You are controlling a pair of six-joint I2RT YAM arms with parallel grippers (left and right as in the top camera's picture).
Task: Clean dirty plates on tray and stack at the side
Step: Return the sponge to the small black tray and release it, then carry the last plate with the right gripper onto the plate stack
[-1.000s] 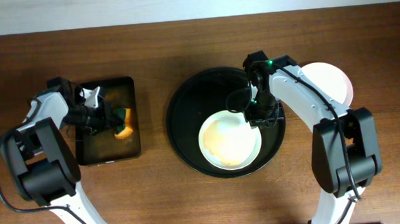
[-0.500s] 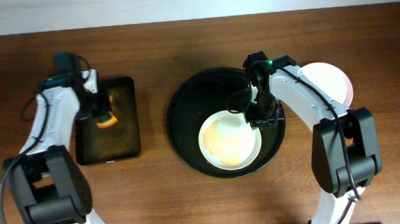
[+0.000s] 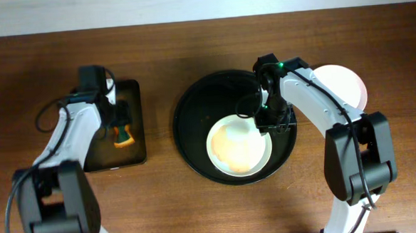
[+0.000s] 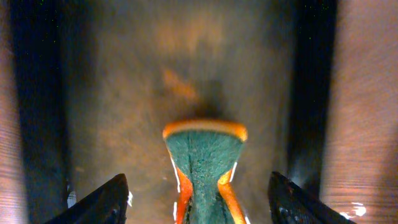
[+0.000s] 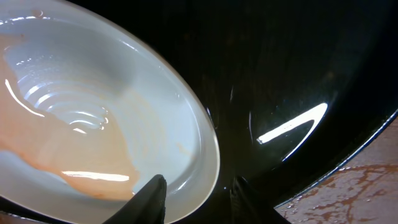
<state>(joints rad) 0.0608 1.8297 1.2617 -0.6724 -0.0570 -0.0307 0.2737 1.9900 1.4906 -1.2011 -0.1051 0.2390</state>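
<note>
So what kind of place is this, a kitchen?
Probably a robot practice table for dishwashing, not a real kitchen: two robot arms at a wooden table, a dirty plate on a black tray, and a sponge.

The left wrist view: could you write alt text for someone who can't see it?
A green-and-orange sponge sits below the open left gripper, on a small black tray with faint orange smears. Wood-grain tabletop shows at either side.

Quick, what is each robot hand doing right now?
Left gripper: opening above the sponge.
Right gripper: part open around the rim of the dirty plate.
</note>
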